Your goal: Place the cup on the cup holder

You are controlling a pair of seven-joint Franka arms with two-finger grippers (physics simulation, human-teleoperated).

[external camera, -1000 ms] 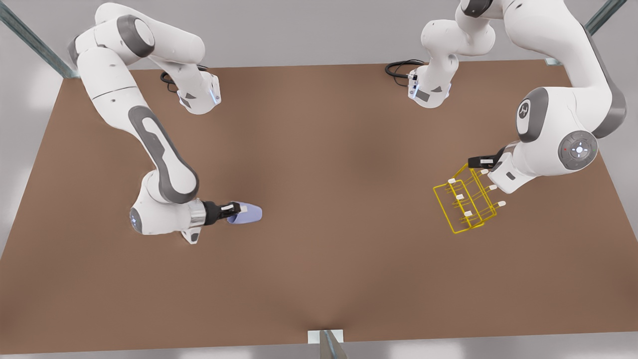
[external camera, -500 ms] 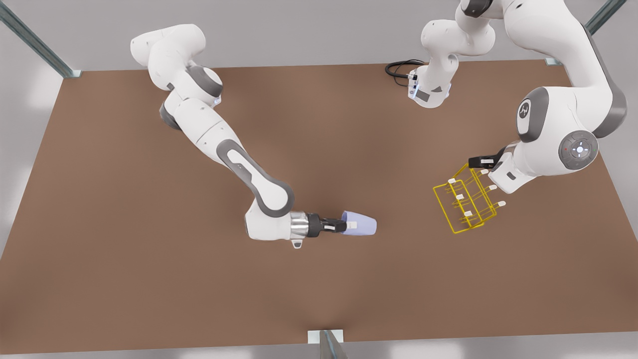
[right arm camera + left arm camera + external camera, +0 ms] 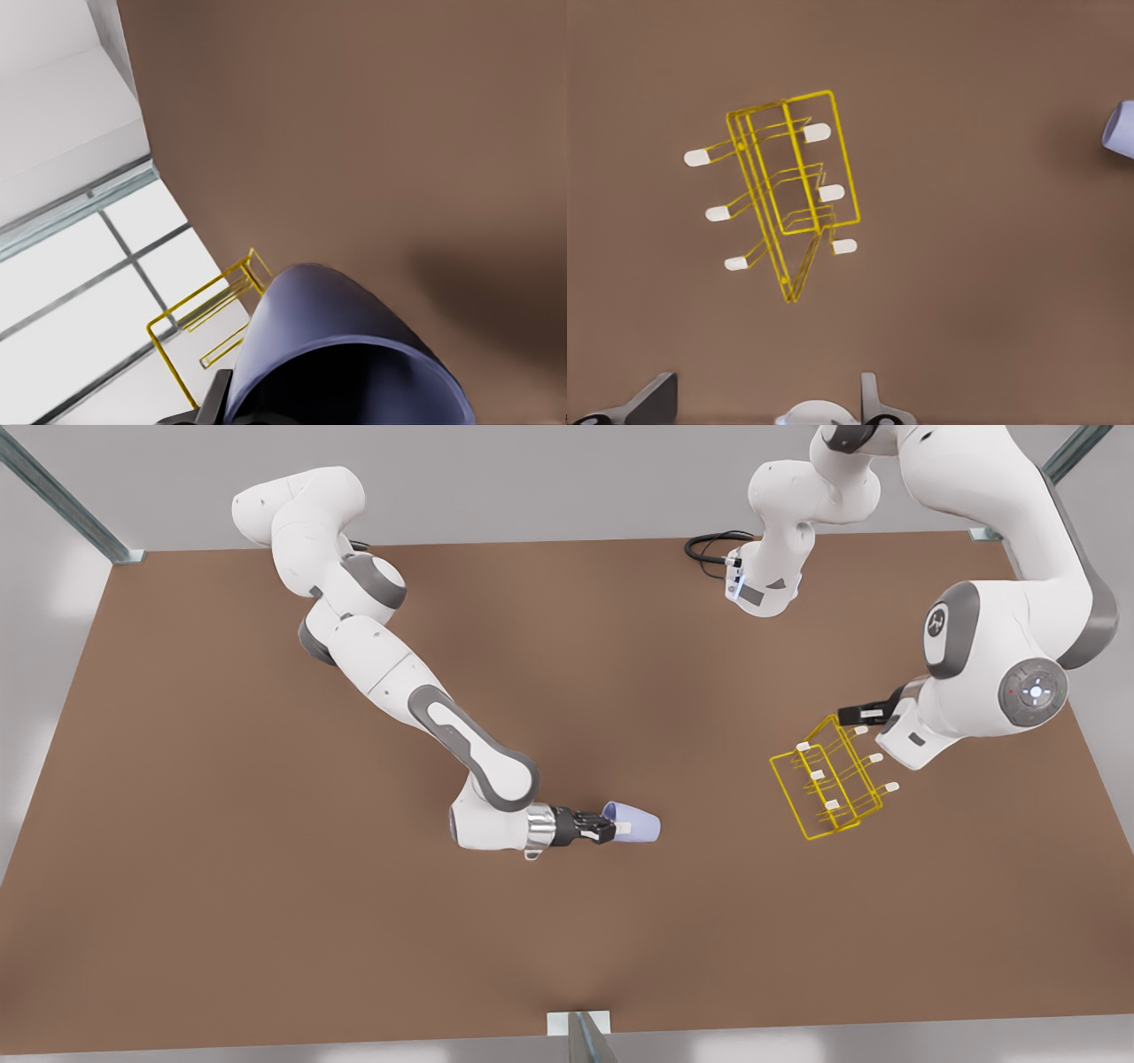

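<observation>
The pale lavender-blue cup (image 3: 640, 829) lies on its side above the table's middle, its rim clamped by my right gripper (image 3: 613, 830), which is shut on it. The right wrist view has the cup (image 3: 337, 336) close up, mouth toward the camera, with the cup holder (image 3: 213, 310) beyond it. The yellow wire cup holder (image 3: 817, 776) stands on the table at the front view's right, apart from the cup. My left gripper (image 3: 864, 713) hovers just above and behind the holder, open and holding nothing. From the left wrist view, the holder (image 3: 831, 192) is below the open gripper (image 3: 766, 394), and the cup (image 3: 1121, 128) peeks in at the edge.
A brown table (image 3: 266, 921) spans the scene, with bare surface between cup and holder. A black cable (image 3: 709, 545) coils at the back by an arm base. A metal bracket (image 3: 578, 1027) sits at the front edge.
My right arm carried the cup from the front view's left toward the middle, then eased back slightly. My left gripper barely moved, staying by the holder.
</observation>
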